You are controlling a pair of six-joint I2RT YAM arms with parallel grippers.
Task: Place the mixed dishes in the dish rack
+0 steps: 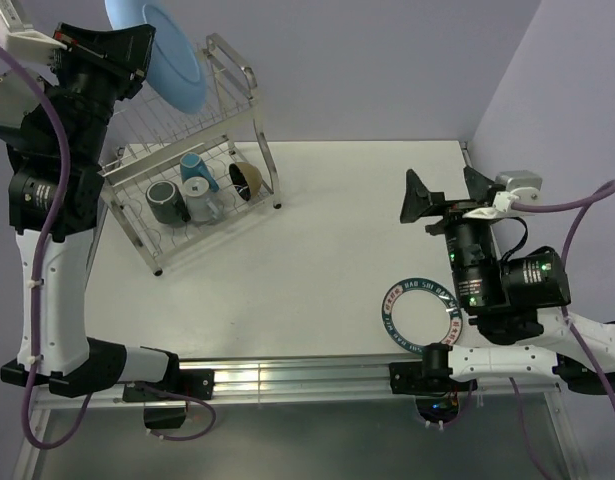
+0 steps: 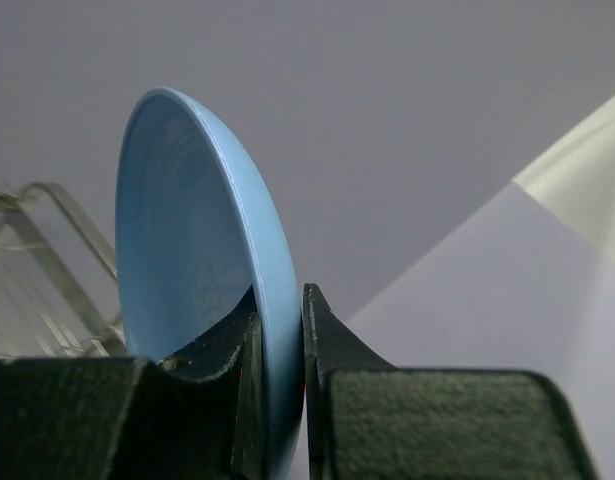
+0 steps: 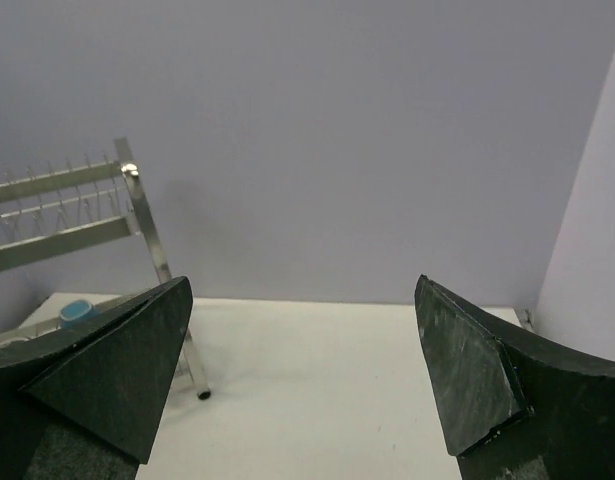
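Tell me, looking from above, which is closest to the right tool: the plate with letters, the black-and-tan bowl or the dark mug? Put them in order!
From the right tool:
1. plate with letters: flat on the table, at the near edge.
2. black-and-tan bowl: right end of the rack lower shelf.
3. dark mug: left end of that shelf.

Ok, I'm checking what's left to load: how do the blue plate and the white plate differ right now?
The blue plate is plain light blue; the white plate has a dark lettered rim. The blue plate stands on edge, pinched by the left fingers near the top of the rack. The white plate lies flat on the table near the right arm's base, unheld. Both are round, and neither is in the rack yet.
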